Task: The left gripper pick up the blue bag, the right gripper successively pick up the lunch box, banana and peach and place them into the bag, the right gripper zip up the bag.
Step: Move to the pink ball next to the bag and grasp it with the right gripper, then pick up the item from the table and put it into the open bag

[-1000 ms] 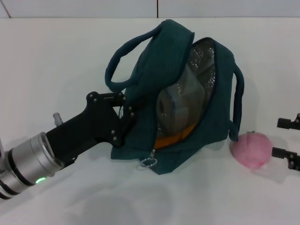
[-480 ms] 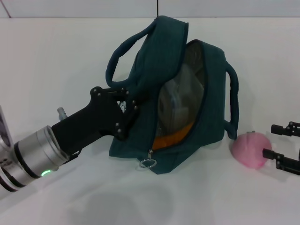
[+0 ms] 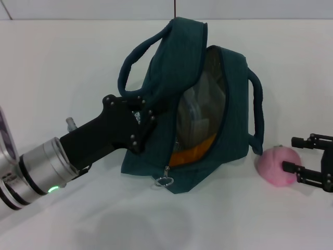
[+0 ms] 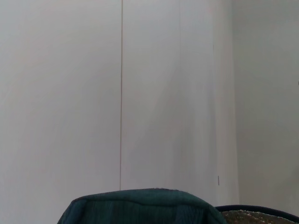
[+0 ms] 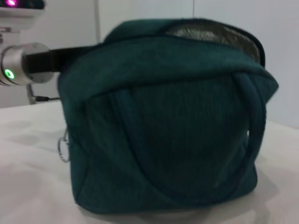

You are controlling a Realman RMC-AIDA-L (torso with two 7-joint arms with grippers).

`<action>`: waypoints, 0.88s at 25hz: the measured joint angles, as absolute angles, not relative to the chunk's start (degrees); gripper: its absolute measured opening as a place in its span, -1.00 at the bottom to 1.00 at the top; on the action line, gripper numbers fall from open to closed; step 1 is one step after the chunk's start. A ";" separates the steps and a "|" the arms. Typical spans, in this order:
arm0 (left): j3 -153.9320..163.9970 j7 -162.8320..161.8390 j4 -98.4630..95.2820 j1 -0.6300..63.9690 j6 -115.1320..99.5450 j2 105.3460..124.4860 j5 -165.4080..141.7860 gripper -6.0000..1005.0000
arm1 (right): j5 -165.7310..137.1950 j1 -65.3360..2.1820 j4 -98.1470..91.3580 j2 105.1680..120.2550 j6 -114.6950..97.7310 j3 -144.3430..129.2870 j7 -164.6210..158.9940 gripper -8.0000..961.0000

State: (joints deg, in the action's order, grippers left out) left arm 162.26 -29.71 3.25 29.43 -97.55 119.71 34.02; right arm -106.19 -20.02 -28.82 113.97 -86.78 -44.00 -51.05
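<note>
Head view: left end effector pinched the blue bag propped open on the worktop, lunch box and banana inside. Right end effector, fingers spread, flanked the peach, probably to grab it.

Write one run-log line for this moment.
left gripper: holding blue bag open | right gripper: open around peach | stage: peach pickup

White tabletop spreads before me | pale wall behind it | dark vertical seam splits my wall panels
</note>
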 joint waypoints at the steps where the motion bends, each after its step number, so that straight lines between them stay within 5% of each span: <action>1: 162.27 -29.71 3.25 29.45 -97.55 119.71 34.01 -0.79 | -106.50 -20.29 -28.83 114.03 -86.47 -44.07 -51.40 0.20; 20: 162.36 -29.71 3.25 29.28 -97.78 119.61 34.01 -0.77 | -109.95 -23.51 -30.44 114.33 -85.27 -44.17 -57.90 0.06; 22: 162.34 -29.71 3.25 29.27 -97.80 119.63 34.01 -0.77 | -109.11 -23.37 -30.53 114.25 -85.27 -43.49 -57.90 -0.12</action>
